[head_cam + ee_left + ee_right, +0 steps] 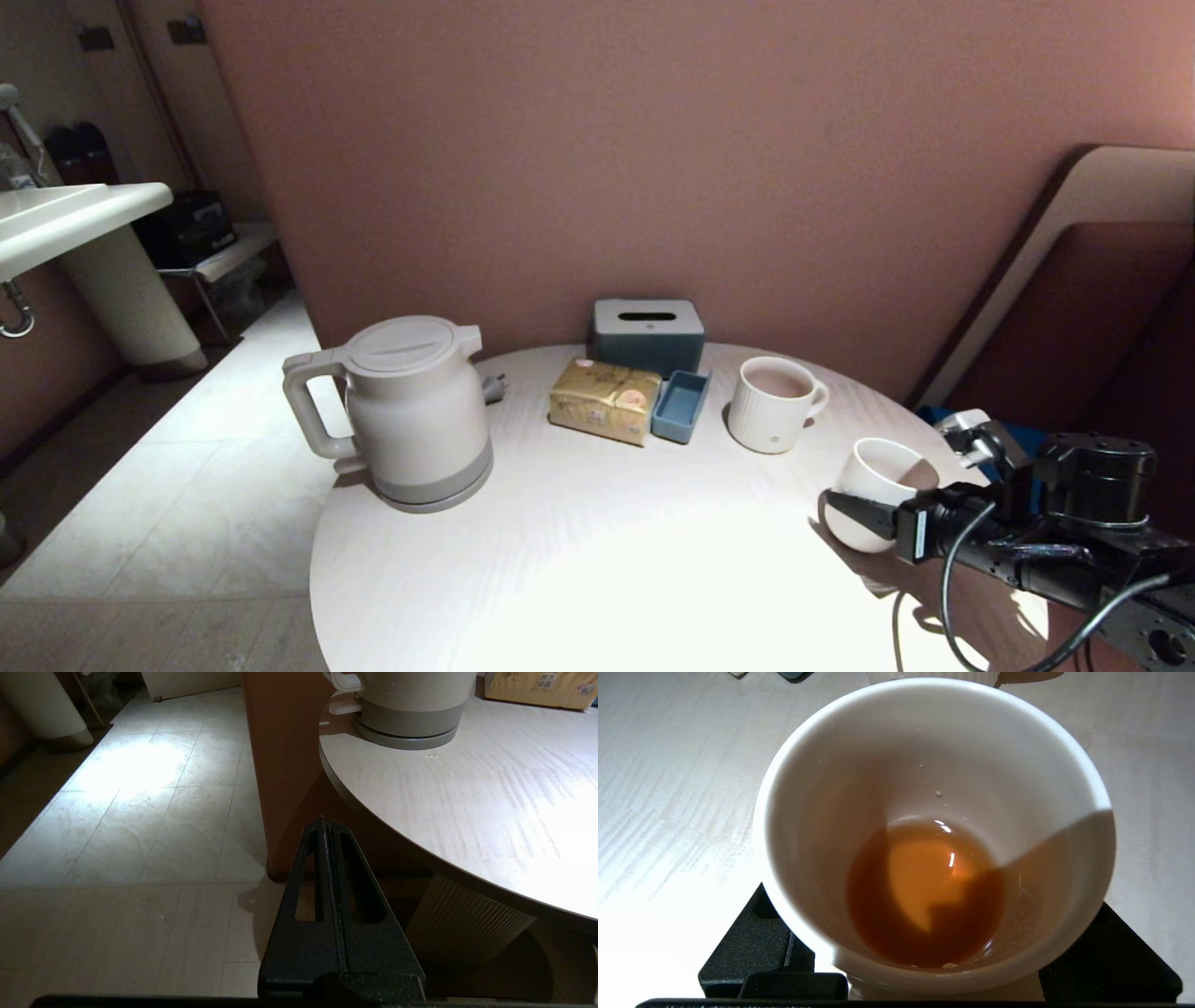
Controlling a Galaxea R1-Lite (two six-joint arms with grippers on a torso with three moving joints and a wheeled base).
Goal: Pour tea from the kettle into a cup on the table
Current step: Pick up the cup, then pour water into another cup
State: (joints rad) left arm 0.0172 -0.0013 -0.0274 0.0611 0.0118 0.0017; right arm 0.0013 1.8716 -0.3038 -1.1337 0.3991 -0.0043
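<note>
Here, right hand point(864, 511) clamped on the cup point(878, 490) between its fingers, tea point(924, 891) inside, left hand point(329, 826) together beside table point(467, 812)

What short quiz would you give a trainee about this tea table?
1. True or false: the kettle stands upright on the table.
2. Choose one: what is closed around the cup? A a person's hand; B the right gripper; C a napkin.
3. Fill in: the cup holds a shallow pool of reddish-brown ___ at its bottom.
Key: 1 true; 2 B; 3 tea.
</note>
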